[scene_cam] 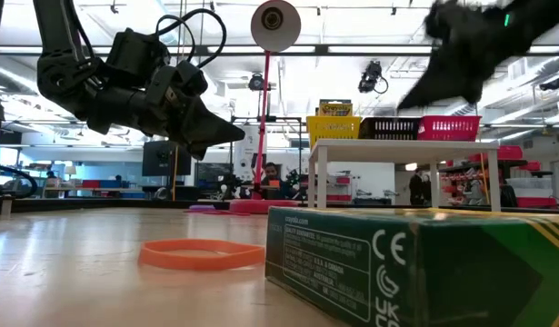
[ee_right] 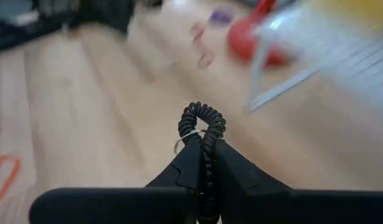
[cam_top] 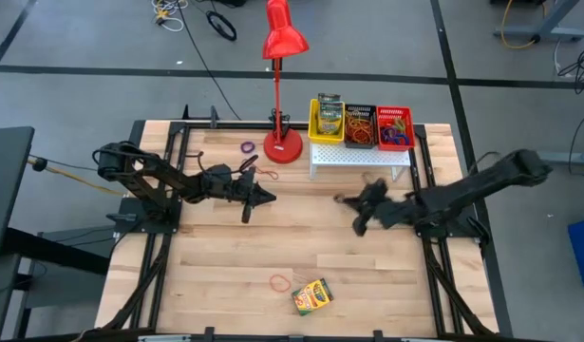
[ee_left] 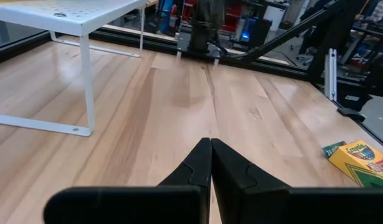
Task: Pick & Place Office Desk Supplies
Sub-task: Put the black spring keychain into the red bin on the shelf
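From above, the right gripper [cam_top: 350, 203] hangs over the mid-right of the wooden table [cam_top: 216, 256], just in front of the white stand [cam_top: 360, 160] that carries the yellow bin [cam_top: 327, 121], black bin [cam_top: 359, 126] and red bin [cam_top: 394, 128]; the left gripper [cam_top: 264, 197] waits, pinched shut and empty, near the red lamp [cam_top: 284, 43]. A crayon box [cam_top: 311, 296] and an orange band [cam_top: 279, 282] lie at the near edge, and a purple band [cam_top: 248, 147] at the far side. At table height, that band and box fill the foreground, with a workshop and people behind. The left wrist view shows closed fingers above bare wood. The right wrist view shows its jaws clamped on a black coiled band [ee_right: 202, 126]; held by a thin edge, it could slip or snag on a bin rim.
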Robot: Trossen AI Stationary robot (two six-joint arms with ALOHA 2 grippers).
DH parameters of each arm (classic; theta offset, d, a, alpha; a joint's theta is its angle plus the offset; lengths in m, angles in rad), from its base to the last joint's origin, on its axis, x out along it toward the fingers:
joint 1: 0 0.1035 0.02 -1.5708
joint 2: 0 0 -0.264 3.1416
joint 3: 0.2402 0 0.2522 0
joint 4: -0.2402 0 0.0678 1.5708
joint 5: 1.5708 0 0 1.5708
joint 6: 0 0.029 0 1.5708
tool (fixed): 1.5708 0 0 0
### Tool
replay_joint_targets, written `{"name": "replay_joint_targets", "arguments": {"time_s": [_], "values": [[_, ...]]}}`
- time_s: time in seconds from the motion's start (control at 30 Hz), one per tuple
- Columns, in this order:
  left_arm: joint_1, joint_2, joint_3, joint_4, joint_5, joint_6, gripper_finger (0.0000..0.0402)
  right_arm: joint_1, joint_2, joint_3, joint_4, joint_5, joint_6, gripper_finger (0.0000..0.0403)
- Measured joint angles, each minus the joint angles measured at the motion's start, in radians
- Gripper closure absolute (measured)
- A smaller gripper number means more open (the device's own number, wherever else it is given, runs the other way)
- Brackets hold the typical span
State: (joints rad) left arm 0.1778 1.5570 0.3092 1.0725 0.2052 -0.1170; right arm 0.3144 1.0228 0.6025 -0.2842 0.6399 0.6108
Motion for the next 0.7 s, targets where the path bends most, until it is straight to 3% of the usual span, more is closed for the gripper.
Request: {"name": "replay_joint_targets", "arguments": {"time_s": [0.17, 0.33, 0.47, 0.7], "values": [[-0.022, 0.000, 0.000, 0.000, -0.029, 0.002, 0.0390, -0.038, -0.160, 0.220, -0.396, 0.157, -0.089, 0.0371], [-0.043, 0.000, 0.000, 0.001, -0.072, 0.014, 0.0390, -0.222, -0.200, 0.369, -0.682, 0.228, -0.103, 0.0370], [-0.048, 0.000, 0.000, 0.002, -0.077, 0.012, 0.0390, -0.459, -0.198, 0.381, -0.715, 0.170, -0.192, 0.0370], [-0.048, 0.000, 0.001, 0.002, -0.075, -0.030, 0.0390, -0.887, -0.159, 0.319, -0.564, -0.039, -0.425, 0.0369]]}}
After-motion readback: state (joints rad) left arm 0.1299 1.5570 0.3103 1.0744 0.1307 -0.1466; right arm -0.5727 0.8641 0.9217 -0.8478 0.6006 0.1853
